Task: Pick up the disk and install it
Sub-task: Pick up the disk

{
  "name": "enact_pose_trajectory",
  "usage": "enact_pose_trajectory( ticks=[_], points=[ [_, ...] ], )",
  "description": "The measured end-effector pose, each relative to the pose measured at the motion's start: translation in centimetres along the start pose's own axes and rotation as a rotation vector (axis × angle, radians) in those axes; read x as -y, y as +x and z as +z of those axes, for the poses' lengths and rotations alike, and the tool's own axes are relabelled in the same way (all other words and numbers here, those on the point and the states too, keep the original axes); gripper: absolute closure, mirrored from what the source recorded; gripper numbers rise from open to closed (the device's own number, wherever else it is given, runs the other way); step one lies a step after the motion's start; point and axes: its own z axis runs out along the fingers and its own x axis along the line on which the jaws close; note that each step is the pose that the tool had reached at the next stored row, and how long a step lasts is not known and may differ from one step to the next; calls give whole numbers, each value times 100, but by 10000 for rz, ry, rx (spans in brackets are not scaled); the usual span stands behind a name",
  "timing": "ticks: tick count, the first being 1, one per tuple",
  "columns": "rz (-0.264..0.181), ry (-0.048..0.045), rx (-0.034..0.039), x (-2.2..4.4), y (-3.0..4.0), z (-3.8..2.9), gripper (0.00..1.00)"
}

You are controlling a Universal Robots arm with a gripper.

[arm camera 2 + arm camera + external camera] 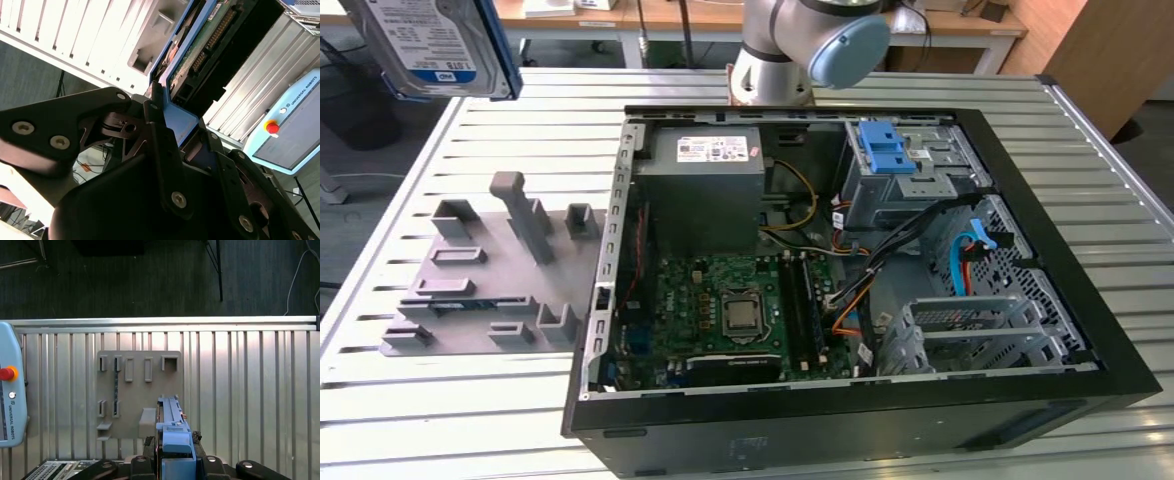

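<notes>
The disk (440, 45) hangs high above the table at the exterior view's far left, its blue-and-white label facing the camera and its blue carrier bracket along one side. In the second wrist view my gripper (180, 117) is shut on the disk (200, 47), black fingers (156, 107) clamping the blue bracket with the green circuit board side showing. The first wrist view looks down along the disk (170, 415), held edge-on in the gripper (172, 440) above the grey fixture plate (135, 390).
The open computer case (1067, 300) lies on the slatted table (520, 110), with a grey drive cage (907, 185) under a blue latch (887, 150) and a power supply (707, 165). The grey fixture plate (480, 270) sits beside the case. A teach pendant (7, 390) lies nearby.
</notes>
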Motion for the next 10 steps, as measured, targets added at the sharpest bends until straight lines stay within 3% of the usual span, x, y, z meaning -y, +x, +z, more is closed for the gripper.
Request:
enact_pose_trajectory(
  ticks=[10],
  points=[
    [0,1,1,112,-3,1,64]
  ],
)
